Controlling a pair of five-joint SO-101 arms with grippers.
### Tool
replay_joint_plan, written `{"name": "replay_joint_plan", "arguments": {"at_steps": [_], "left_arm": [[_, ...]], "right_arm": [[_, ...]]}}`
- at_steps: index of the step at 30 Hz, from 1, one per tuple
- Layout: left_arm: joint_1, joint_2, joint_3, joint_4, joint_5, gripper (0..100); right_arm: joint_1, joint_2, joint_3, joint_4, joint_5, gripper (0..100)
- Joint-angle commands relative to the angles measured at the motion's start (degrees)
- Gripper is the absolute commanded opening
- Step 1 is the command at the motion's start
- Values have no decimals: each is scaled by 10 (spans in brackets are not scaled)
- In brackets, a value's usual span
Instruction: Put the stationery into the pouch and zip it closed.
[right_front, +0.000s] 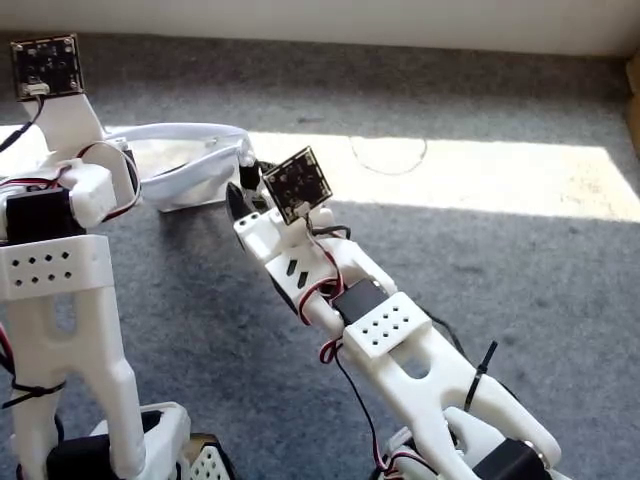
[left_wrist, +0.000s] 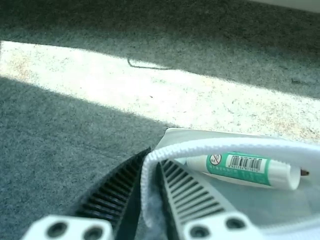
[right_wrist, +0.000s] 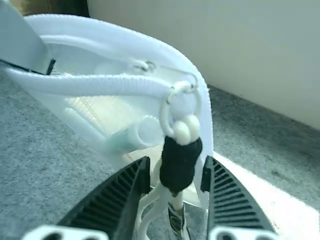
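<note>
One white pouch (left_wrist: 225, 146), one green-white tube (left_wrist: 240, 167) inside. Left gripper (left_wrist: 152, 165) pinches pouch rim; right gripper (right_wrist: 176, 167) clamps black zipper pull (right_wrist: 179, 152).

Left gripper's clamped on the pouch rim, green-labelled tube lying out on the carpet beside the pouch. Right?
Not quite. The left gripper is clamped on the pouch rim, but the green-labelled tube lies inside the pouch, not out on the carpet. The left wrist view shows it past the zipper edge.
</note>
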Motion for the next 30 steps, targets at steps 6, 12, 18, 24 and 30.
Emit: {"name": "replay_joint_plan", "arguments": {"at_steps": [6,12,18,24,30], "left_arm": [[7,5,5,2,-4,11],[7,5,5,2,-4,11],[7,5,5,2,-4,11],[7,6,5,2,-4,11],[7,6,5,2,-4,11]], "right_arm": [[29,-31,-58,-19,-3,166],[30,-32,-60,-19,0,166],[29,-32,-74,-19,1,166],[29,-32,-78,-18,2,166],[29,-32,-74,-17,2,164]]}}
